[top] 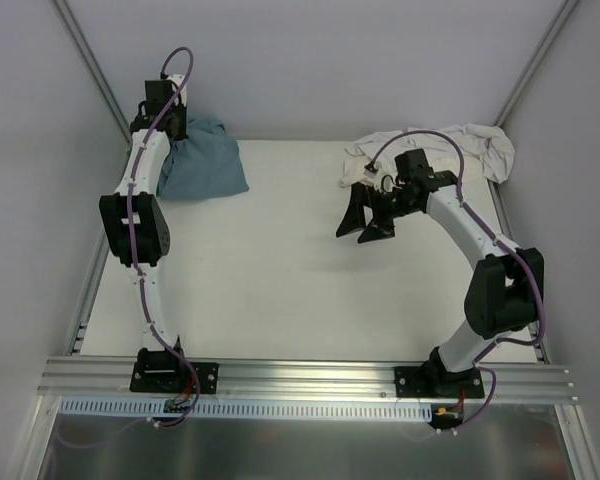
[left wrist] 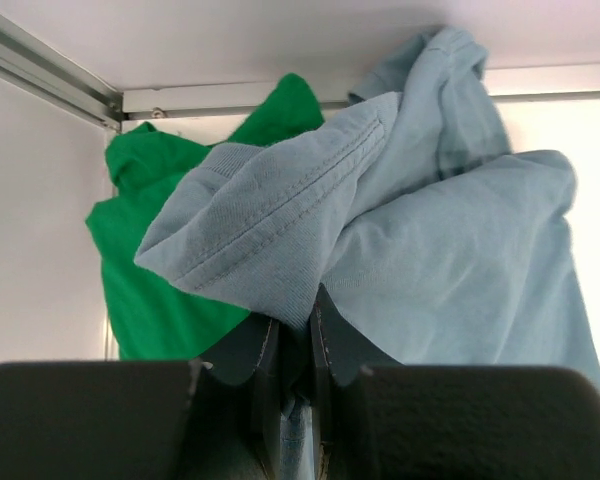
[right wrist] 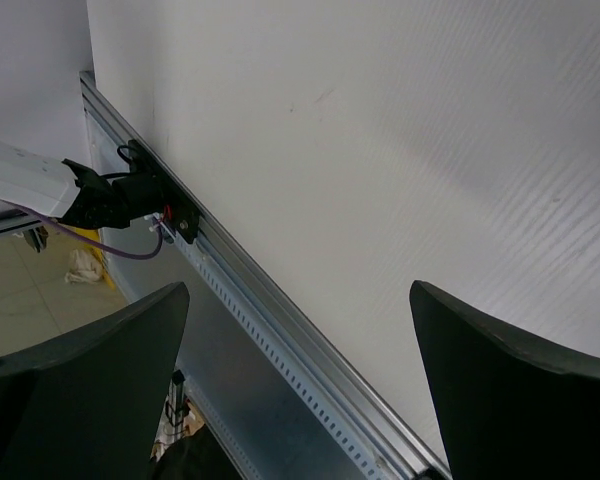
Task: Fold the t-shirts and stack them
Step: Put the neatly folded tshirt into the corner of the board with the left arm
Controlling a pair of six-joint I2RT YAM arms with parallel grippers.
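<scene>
The slate-blue t-shirt (top: 205, 162) hangs from my left gripper over the table's far left corner. My left gripper (top: 176, 128) is raised at its left edge. In the left wrist view the left gripper (left wrist: 290, 330) is shut on a fold of the blue t-shirt (left wrist: 430, 230), whose stitched hem drapes over the fingers. The green t-shirt (left wrist: 150, 270) lies crumpled behind and to the left of it, against the wall. The cream t-shirt (top: 470, 145) sits rumpled at the far right. My right gripper (top: 365, 222) hangs open over the bare middle of the table, nothing between its fingers (right wrist: 130, 340).
White walls and slanted frame posts (top: 90, 60) close in the far corners. A metal rail (top: 310, 375) runs along the near edge with both arm bases on it. The right wrist view shows that rail (right wrist: 280, 330) and the left arm's base (right wrist: 130, 195).
</scene>
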